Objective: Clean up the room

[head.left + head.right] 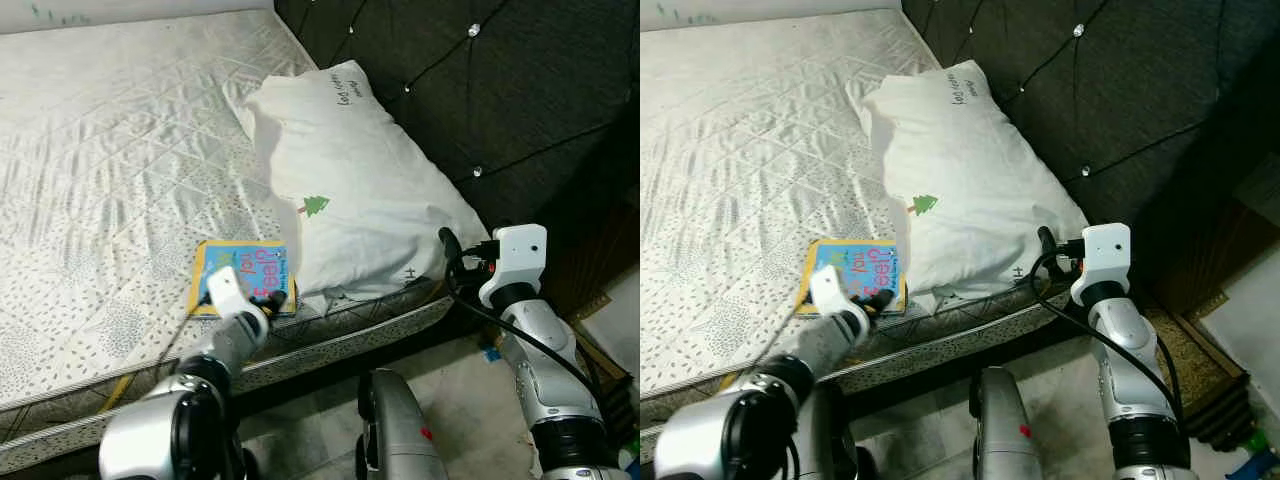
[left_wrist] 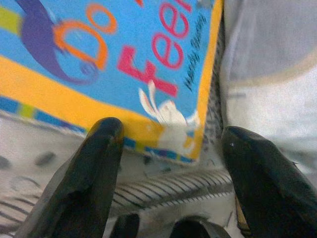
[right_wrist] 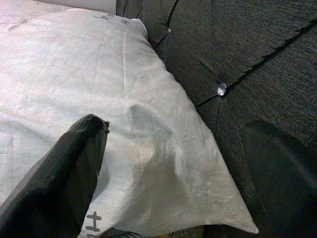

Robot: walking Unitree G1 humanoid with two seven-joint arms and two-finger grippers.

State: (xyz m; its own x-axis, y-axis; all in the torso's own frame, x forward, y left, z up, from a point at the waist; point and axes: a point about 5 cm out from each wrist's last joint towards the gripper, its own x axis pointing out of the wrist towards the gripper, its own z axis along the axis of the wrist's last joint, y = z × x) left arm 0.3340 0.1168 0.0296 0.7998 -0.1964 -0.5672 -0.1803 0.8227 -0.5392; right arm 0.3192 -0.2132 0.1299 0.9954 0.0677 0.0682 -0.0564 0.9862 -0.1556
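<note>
Two things are seen on the bed (image 1: 100,150): a white pillow (image 1: 350,180) printed with a small green tree, laid against the dark tufted headboard (image 1: 500,90), and a thin children's book (image 1: 243,276) with a blue cover and yellow border, laid flat on the quilted mattress near the bed's front edge, just beside the pillow's lower corner. The left gripper (image 1: 268,300) is held at the book's near edge, its two black fingers (image 2: 94,163) spread wide, one to each side of the book's corner, with nothing clamped between them. The right gripper (image 1: 447,246) is raised by the pillow's corner nearest the headboard, its fingers (image 3: 69,163) set wide apart and empty, one over the pillow and the other toward the headboard. Pale floor tiles (image 1: 460,390) are seen below the bed's edge.
</note>
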